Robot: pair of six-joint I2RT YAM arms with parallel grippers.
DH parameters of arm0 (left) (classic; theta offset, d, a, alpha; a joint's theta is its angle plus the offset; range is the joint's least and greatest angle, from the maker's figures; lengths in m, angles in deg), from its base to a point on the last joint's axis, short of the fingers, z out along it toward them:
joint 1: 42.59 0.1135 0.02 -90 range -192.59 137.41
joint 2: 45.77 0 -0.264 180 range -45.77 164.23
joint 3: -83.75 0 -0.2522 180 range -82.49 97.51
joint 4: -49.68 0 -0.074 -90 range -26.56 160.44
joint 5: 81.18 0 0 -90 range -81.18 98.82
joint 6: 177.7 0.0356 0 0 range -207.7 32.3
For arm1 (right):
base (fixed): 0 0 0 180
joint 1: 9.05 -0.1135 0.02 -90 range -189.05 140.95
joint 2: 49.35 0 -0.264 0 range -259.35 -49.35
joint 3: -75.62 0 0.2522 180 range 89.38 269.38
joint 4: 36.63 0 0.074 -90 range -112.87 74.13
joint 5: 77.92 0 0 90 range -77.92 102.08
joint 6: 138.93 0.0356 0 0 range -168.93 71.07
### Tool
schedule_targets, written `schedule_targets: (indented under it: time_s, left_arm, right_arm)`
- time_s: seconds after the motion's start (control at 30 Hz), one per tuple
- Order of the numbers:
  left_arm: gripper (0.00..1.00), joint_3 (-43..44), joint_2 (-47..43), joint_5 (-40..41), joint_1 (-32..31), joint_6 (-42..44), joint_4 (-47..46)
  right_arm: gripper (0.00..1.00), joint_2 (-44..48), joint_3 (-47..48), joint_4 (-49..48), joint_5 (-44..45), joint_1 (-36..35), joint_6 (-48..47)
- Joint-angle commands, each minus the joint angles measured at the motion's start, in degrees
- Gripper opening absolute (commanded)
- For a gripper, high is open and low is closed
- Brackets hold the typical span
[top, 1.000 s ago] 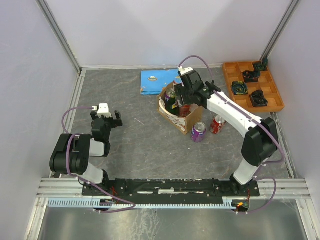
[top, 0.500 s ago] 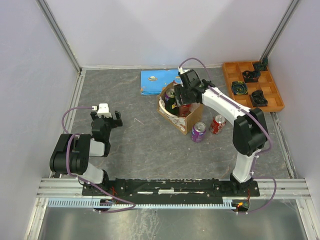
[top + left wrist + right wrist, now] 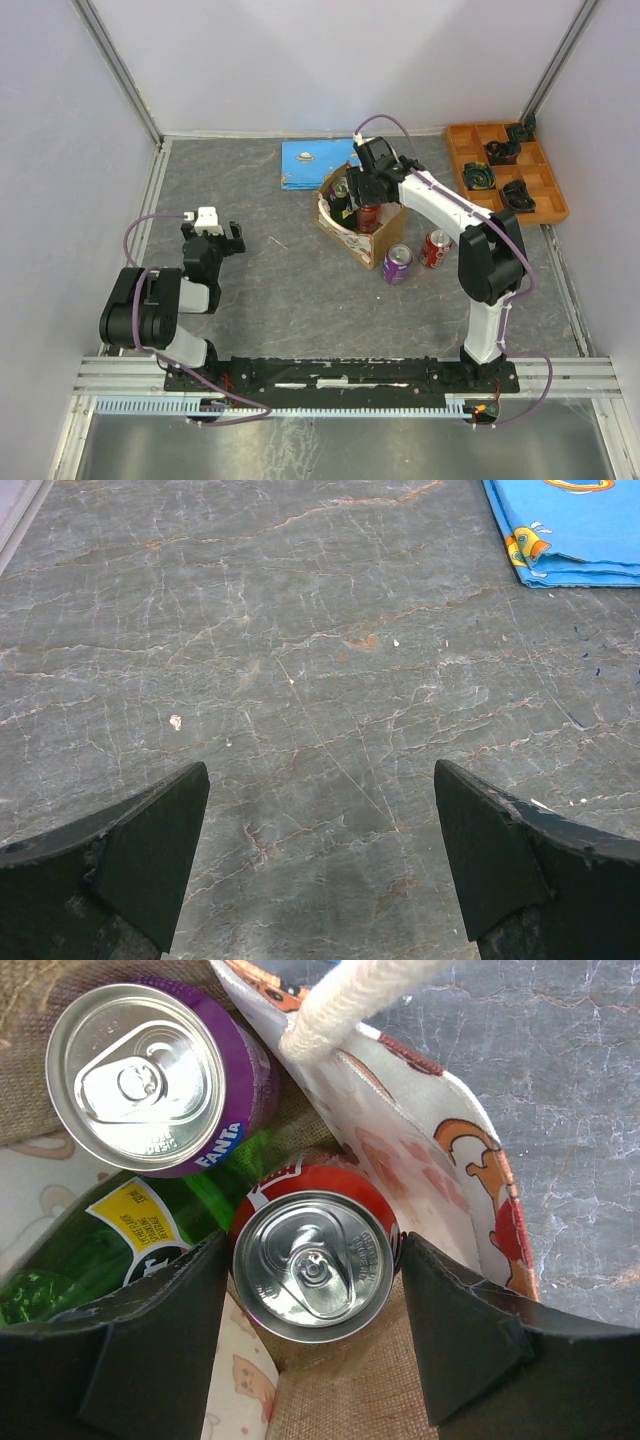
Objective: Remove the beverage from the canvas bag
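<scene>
The canvas bag [image 3: 352, 236] stands open at mid-table, its printed wall [image 3: 400, 1130] and cream handle [image 3: 350, 1005] close under the right wrist camera. Inside it are a red can [image 3: 312, 1265], a purple can [image 3: 150, 1075] and a green bottle [image 3: 90, 1250]. My right gripper [image 3: 313, 1250] reaches down into the bag [image 3: 363, 200], its two fingers pressed against opposite sides of the red can. My left gripper [image 3: 213, 235] rests at the left, open [image 3: 320, 860] over bare table with nothing between its fingers.
A purple can [image 3: 397, 264] and a red can [image 3: 435, 248] stand on the table just right of the bag. A folded blue cloth [image 3: 315, 163] lies behind the bag. An orange tray [image 3: 505, 170] with dark parts sits at the back right.
The right arm's elbow has swung in and up, and its gripper has settled lower into the bag, with the jaws narrowing onto the red can. The left arm has not moved.
</scene>
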Motion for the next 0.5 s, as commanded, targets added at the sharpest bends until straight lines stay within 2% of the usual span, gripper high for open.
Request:
schedule_targets:
  time_s: [0.0, 0.07, 0.13, 0.3, 0.47]
  left_arm:
    - [0.99, 0.2, 0.2, 1.2, 0.2, 0.1, -3.9]
    - [0.99, 0.2, 0.1, 1.2, 0.2, 0.1, -3.9]
    - [0.99, 0.1, 0.1, 1.2, 0.2, 0.1, -3.9]
    - [0.99, 0.1, 0.2, 1.2, 0.2, 0.1, -3.9]
    - [0.99, 0.1, 0.0, 1.2, 0.2, 0.1, -3.9]
  right_arm:
    - [0.72, -2.3, 0.7, 2.3, 1.3, 0.1, 1.3]
    - [0.74, -2.3, 0.3, 3.1, 1.3, 0.0, 1.5]
    - [0.82, -2.0, -0.4, 3.5, 1.5, 0.0, 1.6]
    - [0.93, -1.3, -2.3, 3.7, 2.1, -0.2, 1.8]
    - [0.93, -1.4, -2.8, 3.2, 3.2, -0.3, 1.6]
